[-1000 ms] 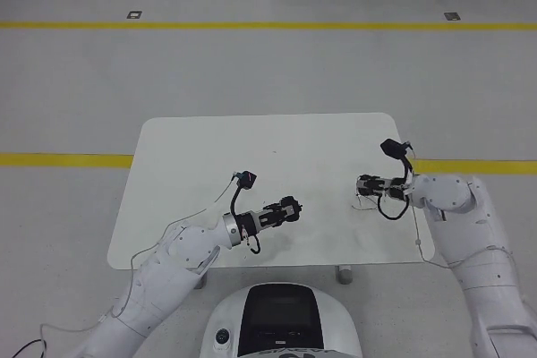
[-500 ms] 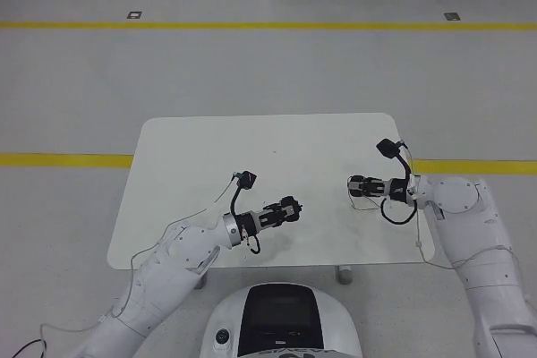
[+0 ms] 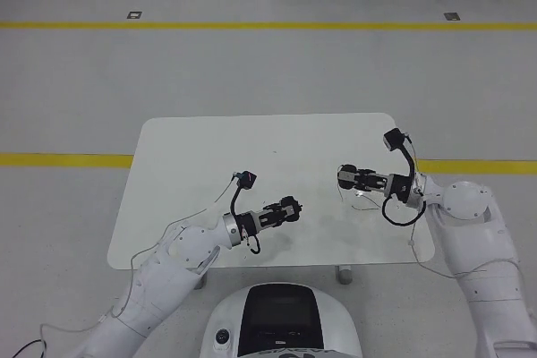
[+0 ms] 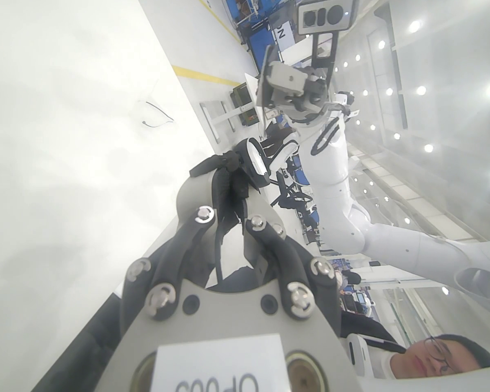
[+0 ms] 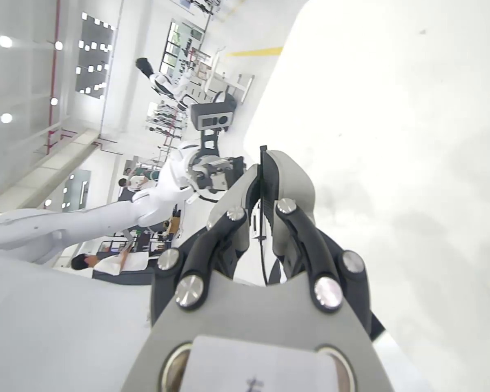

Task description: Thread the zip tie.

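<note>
Above the front middle of the white table [image 3: 251, 152], my left gripper [image 3: 293, 208] is shut on a black zip tie piece [image 4: 222, 165] that sticks out past its tips. Farther right and higher hangs my right gripper [image 3: 345, 175], pointing toward the left one with a gap between them. In the right wrist view my right gripper [image 5: 263, 165] is shut on a thin black zip tie strip [image 5: 263, 189], seen edge-on between the pads. Whether both hold one tie cannot be told.
A thin curved black strand [image 4: 157, 118] lies loose on the tabletop beyond the left gripper. The table's front edge runs close below both arms. Grey floor with yellow lines [image 3: 54, 159] surrounds the table.
My right gripper has moved left and slightly toward the table's back, closing part of the gap to the left gripper. The left arm has kept still.
</note>
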### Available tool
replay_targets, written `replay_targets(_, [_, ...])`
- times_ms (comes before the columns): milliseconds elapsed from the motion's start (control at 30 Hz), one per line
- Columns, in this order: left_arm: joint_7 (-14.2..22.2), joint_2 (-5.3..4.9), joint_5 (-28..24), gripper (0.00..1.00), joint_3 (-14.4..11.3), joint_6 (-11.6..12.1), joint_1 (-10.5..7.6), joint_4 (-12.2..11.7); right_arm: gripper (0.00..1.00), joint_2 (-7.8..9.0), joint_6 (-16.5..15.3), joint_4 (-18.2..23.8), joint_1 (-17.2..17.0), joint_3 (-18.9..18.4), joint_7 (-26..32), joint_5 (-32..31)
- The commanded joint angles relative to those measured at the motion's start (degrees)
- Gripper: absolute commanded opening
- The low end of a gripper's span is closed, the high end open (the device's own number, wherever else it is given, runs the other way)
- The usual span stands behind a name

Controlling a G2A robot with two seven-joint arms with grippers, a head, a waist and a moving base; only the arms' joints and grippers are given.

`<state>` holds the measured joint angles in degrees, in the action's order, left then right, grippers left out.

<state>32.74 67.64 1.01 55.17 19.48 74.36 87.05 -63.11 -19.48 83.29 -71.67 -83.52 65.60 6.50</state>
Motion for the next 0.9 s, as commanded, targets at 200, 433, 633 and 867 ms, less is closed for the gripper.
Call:
replay_targets(200, [0.00, 0.00, 0.00, 0.00, 0.00, 0.00, 0.00, 0.00, 0.00, -0.32, 0.00, 0.48, -0.43, -1.12, 2.33, 2.92])
replay_targets(433, [0.00, 0.00, 0.00, 0.00, 0.00, 0.00, 0.00, 0.00, 0.00, -0.33, 0.00, 1.15, -0.47, -1.03, 1.86, 2.83])
replay_targets(633, [0.00, 0.00, 0.00, 0.00, 0.00, 0.00, 0.00, 0.00, 0.00, -0.12, 0.00, 4.77, -0.60, -2.51, 1.20, 0.77])
replay_targets(867, [0.00, 0.00, 0.00, 0.00, 0.00, 0.00, 0.00, 0.00, 0.00, -0.50, 0.00, 5.34, 0.84, -2.97, 2.68, -0.39])
